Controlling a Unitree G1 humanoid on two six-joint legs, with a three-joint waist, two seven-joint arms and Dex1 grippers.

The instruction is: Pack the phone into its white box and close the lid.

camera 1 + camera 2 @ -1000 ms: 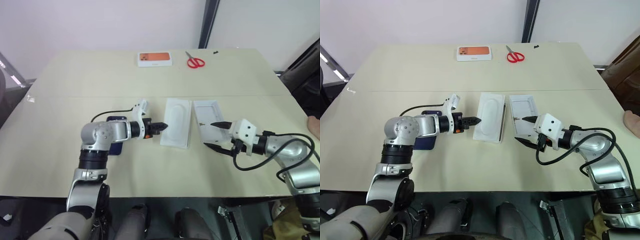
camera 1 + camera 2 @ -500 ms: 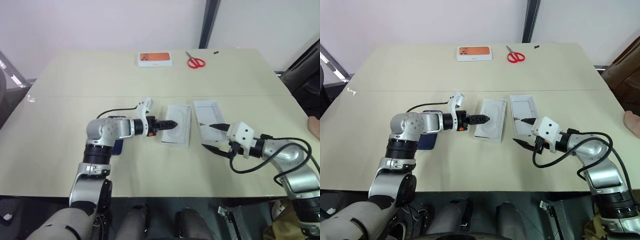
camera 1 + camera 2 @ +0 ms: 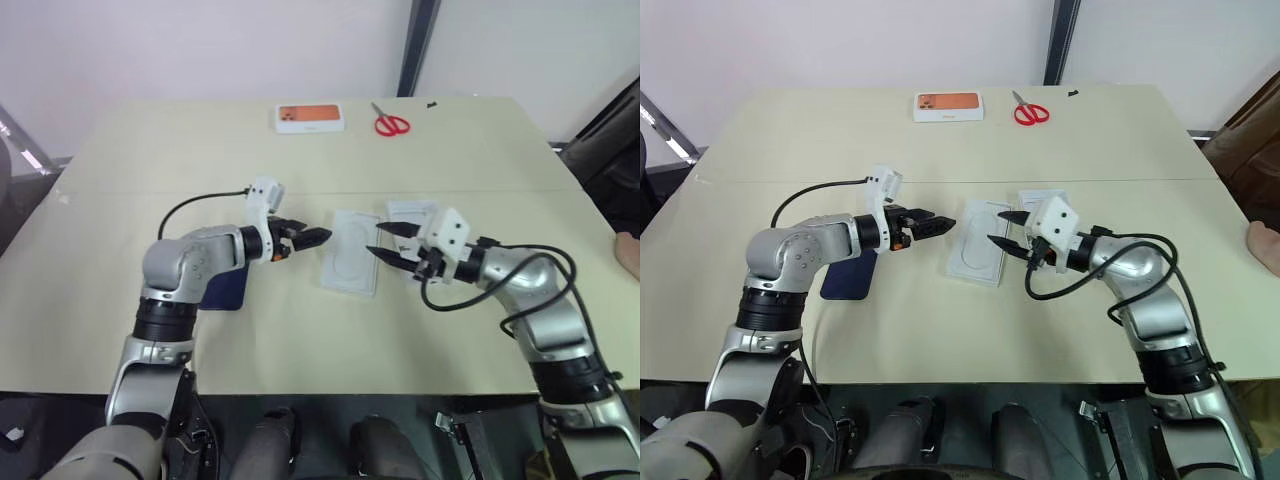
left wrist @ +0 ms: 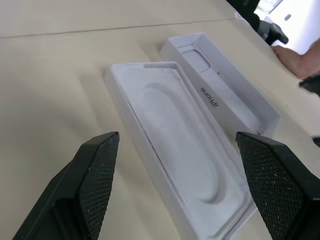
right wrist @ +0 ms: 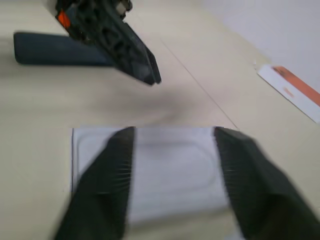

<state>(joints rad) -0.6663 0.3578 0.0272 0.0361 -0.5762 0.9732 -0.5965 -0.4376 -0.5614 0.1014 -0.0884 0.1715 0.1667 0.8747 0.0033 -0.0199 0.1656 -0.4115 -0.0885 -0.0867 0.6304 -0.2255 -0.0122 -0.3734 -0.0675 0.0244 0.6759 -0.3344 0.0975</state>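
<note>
Left gripper (image 4: 175,185) gapes empty over the white oval-recessed insert (image 4: 180,165); right gripper (image 3: 388,242), at three o'clock, parted; wrist view reveals the lid (image 4: 220,95) lettering.

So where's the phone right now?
The phone lies flat on the table on the robot's left, partly under its left arm, left of the white insert.

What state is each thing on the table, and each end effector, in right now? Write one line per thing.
Phone: lying flat on the table, not packed.
Lid: off, open side up, empty.
Oval-recess insert: lying flat, recess up, empty.
Orange-topped box: closed.
Scissors: blades shut, lying flat.
Left end effector: open, holding nothing.
Right end effector: open, holding nothing.
</note>
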